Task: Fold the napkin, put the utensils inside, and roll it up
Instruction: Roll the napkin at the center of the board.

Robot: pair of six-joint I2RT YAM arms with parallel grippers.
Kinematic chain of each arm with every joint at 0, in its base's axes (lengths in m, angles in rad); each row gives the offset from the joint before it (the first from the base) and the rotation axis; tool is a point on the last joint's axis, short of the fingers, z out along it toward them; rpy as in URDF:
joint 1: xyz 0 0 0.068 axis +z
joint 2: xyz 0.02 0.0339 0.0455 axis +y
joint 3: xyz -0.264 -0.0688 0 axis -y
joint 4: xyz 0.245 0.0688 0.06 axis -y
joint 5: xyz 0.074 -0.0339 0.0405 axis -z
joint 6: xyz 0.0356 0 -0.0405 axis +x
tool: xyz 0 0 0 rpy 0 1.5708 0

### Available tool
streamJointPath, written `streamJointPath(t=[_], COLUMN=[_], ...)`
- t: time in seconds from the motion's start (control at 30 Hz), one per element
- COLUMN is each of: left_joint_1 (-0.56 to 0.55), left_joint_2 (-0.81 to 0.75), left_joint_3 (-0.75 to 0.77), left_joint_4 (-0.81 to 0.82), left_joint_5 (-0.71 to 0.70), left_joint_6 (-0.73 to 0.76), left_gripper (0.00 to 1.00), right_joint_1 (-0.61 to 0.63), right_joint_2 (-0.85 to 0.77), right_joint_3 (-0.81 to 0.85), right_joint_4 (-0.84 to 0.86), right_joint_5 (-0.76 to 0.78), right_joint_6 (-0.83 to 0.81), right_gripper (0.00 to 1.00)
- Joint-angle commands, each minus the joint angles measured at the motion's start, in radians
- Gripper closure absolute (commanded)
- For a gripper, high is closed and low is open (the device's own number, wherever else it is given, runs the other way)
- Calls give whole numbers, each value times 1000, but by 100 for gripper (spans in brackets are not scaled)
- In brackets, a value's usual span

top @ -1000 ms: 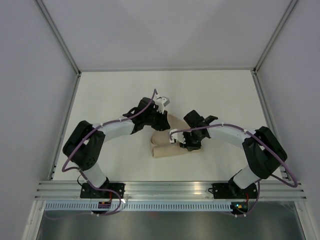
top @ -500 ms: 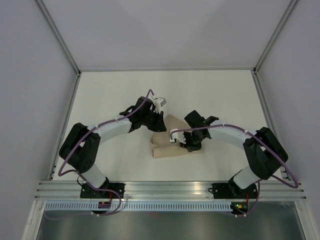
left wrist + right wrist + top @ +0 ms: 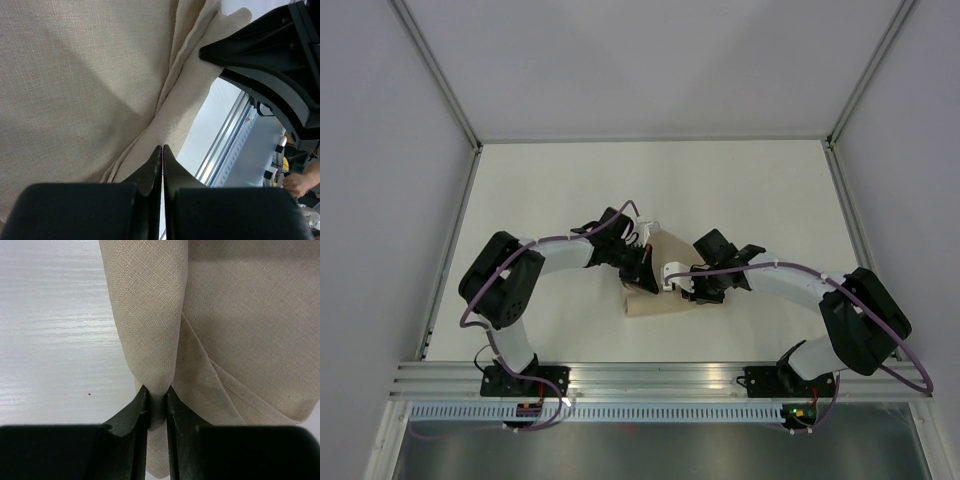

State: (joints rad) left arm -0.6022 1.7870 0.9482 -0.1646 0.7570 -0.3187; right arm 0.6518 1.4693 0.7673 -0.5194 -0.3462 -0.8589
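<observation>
Tan cloth, the napkin, lay folded and partly rolled on the table between the arms, the right gripper pinching a ridge of it, the left gripper closed, empty-looking, against it, utensils unseen, possibly wrapped inside, so the rolling seemed unfinished.

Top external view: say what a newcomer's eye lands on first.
The tan napkin, partly rolled, lies at the centre of the view. The right tool pinches a fold of it between its fingers. The left tool is shut, with its tips at the cloth's folded edge.
</observation>
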Motion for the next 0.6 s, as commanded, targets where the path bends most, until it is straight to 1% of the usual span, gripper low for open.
streamJointPath(t=[0.0,0.03,0.1,0.13,0.17,0.23,0.27,0.33,0.4,0.43,0.5,0.57], left_joint_1=[-1,1,1,1,1,5,10,34,57,80,96,102], left_joint_2=[-3,-5,-33,-49,-67,-131,-156,-243,-305,-364,-408,-452], left_joint_3=[-5,-3,-11,-15,-25,-35,-55,-87,-149,-170,-227,-267], left_joint_4=[-29,-38,-49,-49,-49,-62,-68,-50,-6,8,30,34], left_joint_5=[61,39,-46,-103,-131,-201,-275,-341,-349,-357,-358,-373], left_joint_6=[-51,-49,-62,-77,-83,-100,-121,-166,-198,-236,-269,-298], left_gripper=[98,98,98,97,95,89,88,78,75,73,68,67], right_joint_1=[3,3,3,3,3,5,3,3,5,3,5,3], right_joint_2=[36,40,48,51,51,56,54,56,60,62,68,75], right_joint_3=[-65,-68,-75,-79,-82,-85,-88,-92,-94,-92,-91,-89], right_joint_4=[-36,-31,-16,-14,-13,-10,-7,-2,-1,-1,2,4], right_joint_5=[102,105,116,116,116,118,119,125,128,128,130,130], right_joint_6=[24,26,27,27,29,29,29,29,31,31,32,32], right_gripper=[94,94,95,95,95,95,95,95,95,95,95,95])
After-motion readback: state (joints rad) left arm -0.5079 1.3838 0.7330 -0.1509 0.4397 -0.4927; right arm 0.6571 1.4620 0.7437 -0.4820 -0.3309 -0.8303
